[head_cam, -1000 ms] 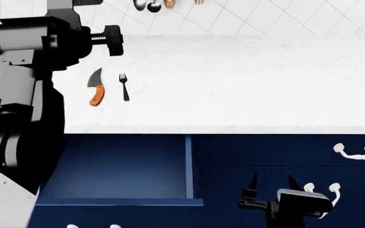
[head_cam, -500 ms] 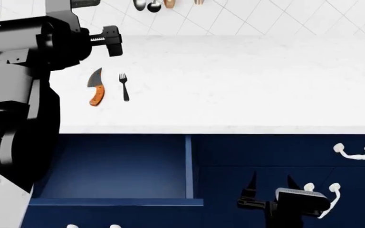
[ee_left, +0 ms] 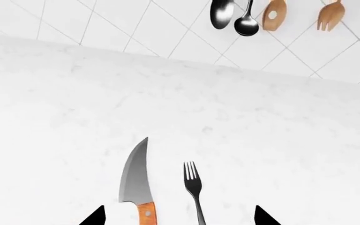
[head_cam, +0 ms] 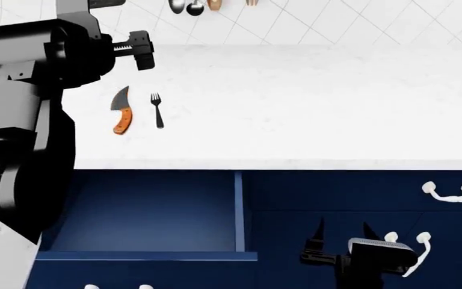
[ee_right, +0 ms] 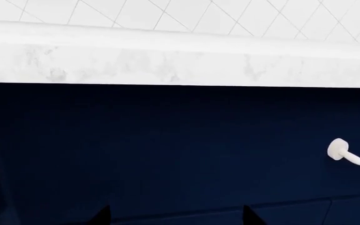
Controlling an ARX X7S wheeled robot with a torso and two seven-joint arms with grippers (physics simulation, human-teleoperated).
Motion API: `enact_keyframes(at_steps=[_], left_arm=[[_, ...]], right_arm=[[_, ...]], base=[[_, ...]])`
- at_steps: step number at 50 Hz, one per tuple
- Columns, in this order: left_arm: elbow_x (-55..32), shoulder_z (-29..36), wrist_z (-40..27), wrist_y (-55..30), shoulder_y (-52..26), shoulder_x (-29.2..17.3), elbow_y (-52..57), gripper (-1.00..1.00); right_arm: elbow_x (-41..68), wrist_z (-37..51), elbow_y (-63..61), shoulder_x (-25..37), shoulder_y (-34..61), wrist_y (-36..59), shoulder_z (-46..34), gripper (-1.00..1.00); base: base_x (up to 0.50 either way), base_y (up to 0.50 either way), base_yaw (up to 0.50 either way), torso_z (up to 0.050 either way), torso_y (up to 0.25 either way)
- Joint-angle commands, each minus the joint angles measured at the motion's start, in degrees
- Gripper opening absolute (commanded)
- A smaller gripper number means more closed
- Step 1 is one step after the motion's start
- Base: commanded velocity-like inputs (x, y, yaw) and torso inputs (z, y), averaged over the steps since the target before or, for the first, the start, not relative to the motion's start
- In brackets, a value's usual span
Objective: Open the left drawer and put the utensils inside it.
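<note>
Left wrist view: the left gripper (ee_left: 178,216) is spread wide, with nothing held. The knife (ee_left: 138,180) and fork (ee_left: 194,190) are seen between its tips, on the counter (ee_left: 280,136). The drawer (head_cam: 147,211) is pulled open at 6 o'clock from them. The right gripper (head_cam: 341,233) is open too, low by the cabinets.

Black arm (head_cam: 22,120), white lower casing.

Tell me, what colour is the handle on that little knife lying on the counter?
Orange, under a grey blade; the knife shows best in the left wrist view.
</note>
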Motion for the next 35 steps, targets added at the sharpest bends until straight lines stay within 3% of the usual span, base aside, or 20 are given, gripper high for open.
enact_keyframes(at_steps=[1,5,6,10,20,35], left_arm=[[2.54,-1.17,1.86,-0.36,0.36,0.39,0.03,1.00],[2.54,-1.17,1.86,-0.36,0.36,0.39,0.03,1.00],[3.19,-1.29,0.94,-9.37,-0.50,-1.29,0.02,1.00],[2.42,-0.81,0.70,-1.39,0.52,-0.02,0.03,1.00],[1.72,-1.12,-1.63,-1.22,1.12,0.68,0.04,1.00],[3.33,4.99,-1.69,0.29,2.41,0.12,0.02,1.00]], right_arm=[[-0.26,0.01,-0.52,-0.07,-0.29,-0.08,0.11,1.00],[-0.26,0.01,-0.52,-0.07,-0.29,-0.08,0.11,1.00],[-12.06,-11.08,0.48,-9.71,-0.85,1.16,15.21,1.00],[-11.64,-11.06,-1.03,-9.35,-1.29,2.23,15.06,1.00],[-11.06,-10.74,-1.39,-8.87,-1.39,2.50,14.59,1.00],[-10.47,-10.17,-1.41,-8.38,-1.40,2.46,13.85,1.00]], base=[[0.00,0.00,0.00,0.000,0.000],[0.00,0.00,0.00,0.000,0.000],[0.00,0.00,0.00,0.000,0.000],[0.00,0.00,0.00,0.000,0.000],[0.00,0.00,0.00,0.000,0.000],[0.00,0.00,0.00,0.000,-0.250]])
